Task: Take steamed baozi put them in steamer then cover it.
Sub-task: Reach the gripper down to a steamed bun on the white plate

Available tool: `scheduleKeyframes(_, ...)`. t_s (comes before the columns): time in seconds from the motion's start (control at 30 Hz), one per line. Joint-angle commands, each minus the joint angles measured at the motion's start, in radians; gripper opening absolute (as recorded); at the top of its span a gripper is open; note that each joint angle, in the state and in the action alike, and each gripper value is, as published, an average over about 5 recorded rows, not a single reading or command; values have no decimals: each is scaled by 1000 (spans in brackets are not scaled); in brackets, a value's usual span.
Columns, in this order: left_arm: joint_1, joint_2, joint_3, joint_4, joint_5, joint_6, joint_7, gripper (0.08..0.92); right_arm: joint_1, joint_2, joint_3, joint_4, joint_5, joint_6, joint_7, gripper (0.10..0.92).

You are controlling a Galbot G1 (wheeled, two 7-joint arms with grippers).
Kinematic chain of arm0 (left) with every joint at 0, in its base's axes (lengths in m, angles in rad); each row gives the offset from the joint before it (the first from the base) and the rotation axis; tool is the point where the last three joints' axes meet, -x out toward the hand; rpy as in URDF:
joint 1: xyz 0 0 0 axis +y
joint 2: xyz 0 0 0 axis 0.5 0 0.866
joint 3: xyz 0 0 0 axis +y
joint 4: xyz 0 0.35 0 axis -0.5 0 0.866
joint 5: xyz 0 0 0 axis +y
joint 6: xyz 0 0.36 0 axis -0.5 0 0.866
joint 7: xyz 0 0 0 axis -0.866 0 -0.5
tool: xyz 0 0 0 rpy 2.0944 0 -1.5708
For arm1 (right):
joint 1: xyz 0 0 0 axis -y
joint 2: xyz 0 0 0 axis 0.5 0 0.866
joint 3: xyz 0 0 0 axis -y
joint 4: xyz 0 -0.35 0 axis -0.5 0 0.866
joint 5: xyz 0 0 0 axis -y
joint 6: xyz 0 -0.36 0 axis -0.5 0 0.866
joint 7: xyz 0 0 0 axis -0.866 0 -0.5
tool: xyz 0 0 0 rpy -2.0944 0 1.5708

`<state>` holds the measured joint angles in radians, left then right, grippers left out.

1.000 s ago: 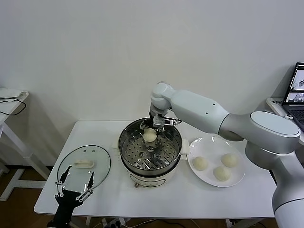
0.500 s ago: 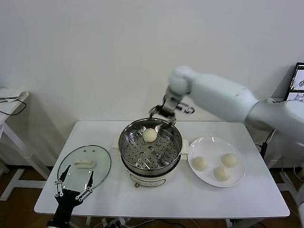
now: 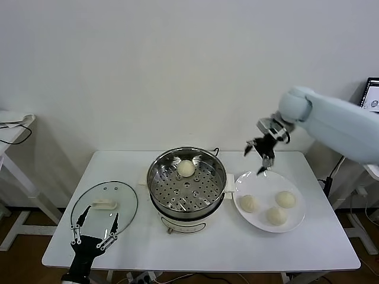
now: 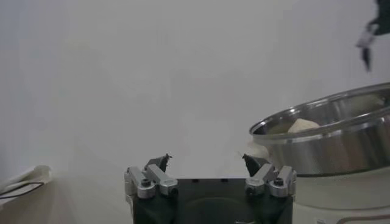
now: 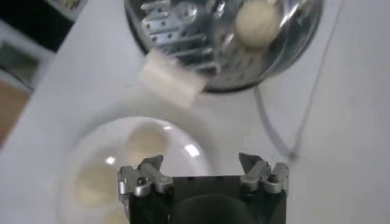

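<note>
Our right arm is cut off at the edge of the head view, so we only get the forearm and the right gripper (image 3: 261,155), hanging in the air above the far rim of the white plate (image 3: 298,220), fingers spread wide and holding nothing. The right wrist view is pretty smeared; we can make out the plate (image 5: 201,159) and pale blobs on it, but no pleats.

One baozi in the steamer (image 3: 186,168) sits on the perforated tray toward the back wall. The steamer (image 3: 155,192) stands mid tabletop, uncovered. Three baozi on the plate (image 3: 276,215) lie just to its right, close together but apart. The steamer's side handle nearly touches the plate rim.

The glass lid (image 3: 128,203) lies flat on the left part of the tabletop (image 3: 331,248), well apart from the steamer. Our left gripper (image 3: 93,236) is held well up at the near left edge, fingers wide, empty, tips over the lid's near edge.

Plenty of bare tabletop along the front. Plain white wall behind.
</note>
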<state>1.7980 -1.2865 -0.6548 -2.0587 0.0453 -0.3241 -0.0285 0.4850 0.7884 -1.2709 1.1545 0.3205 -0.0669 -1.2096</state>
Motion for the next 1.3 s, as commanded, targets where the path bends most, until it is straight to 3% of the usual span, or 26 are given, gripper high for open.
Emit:
scheduleKeyframes(0.03,2,-4,1,-4,0,9,0,823,-150,-64,-41,27,41,-152,85,823)
scheduleKeyframes(0.37,12,-5,-10,3,1,1,-3,823,-235,31,-11,-19,0,-185,199,823)
scheduleKeyframes(0.9,12,-8,-10,9,0,-2,-5,823,-284,69,19,-47,-22,-183,248,821)
scheduleKeyframes(1.13,12,-10,-9,9,0,-1,-5,823,-277,67,22,-38,-25,-183,252,700)
scheduleKeyframes(1.3,13,-11,-8,6,0,-1,-6,823,-220,44,16,-10,-20,-182,230,661)
